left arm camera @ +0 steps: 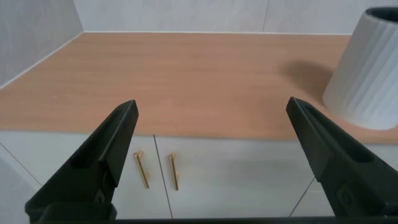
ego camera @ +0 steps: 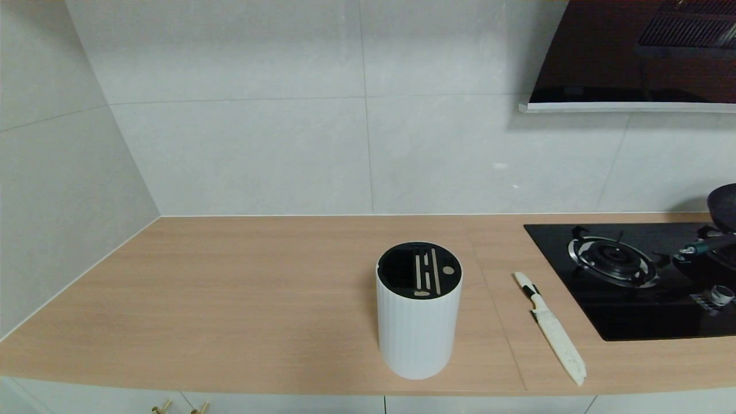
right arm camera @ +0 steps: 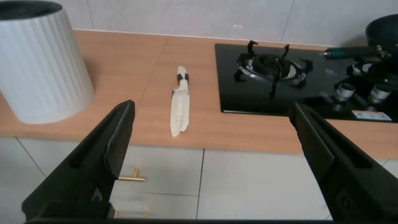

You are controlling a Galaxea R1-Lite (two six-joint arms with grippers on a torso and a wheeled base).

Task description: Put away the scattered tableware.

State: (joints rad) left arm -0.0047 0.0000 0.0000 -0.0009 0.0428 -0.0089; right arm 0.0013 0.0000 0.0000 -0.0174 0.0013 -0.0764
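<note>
A white ribbed knife holder (ego camera: 419, 313) with a black slotted top stands upright near the counter's front edge, also seen in the left wrist view (left arm camera: 367, 68) and the right wrist view (right arm camera: 40, 59). A cream knife (ego camera: 549, 326) with a black band lies flat on the wooden counter between the holder and the hob; the right wrist view shows the knife (right arm camera: 180, 109) with its tip toward the counter edge. My left gripper (left arm camera: 211, 146) is open, held off the counter's front edge, left of the holder. My right gripper (right arm camera: 211, 149) is open, held in front of the counter, facing the knife.
A black gas hob (ego camera: 632, 276) fills the right of the counter, with a dark pan (ego camera: 721, 210) on its far burner and an extractor hood (ego camera: 632, 54) above. Tiled walls close the back and left. White cabinet doors with brass handles (left arm camera: 158, 171) sit below the counter.
</note>
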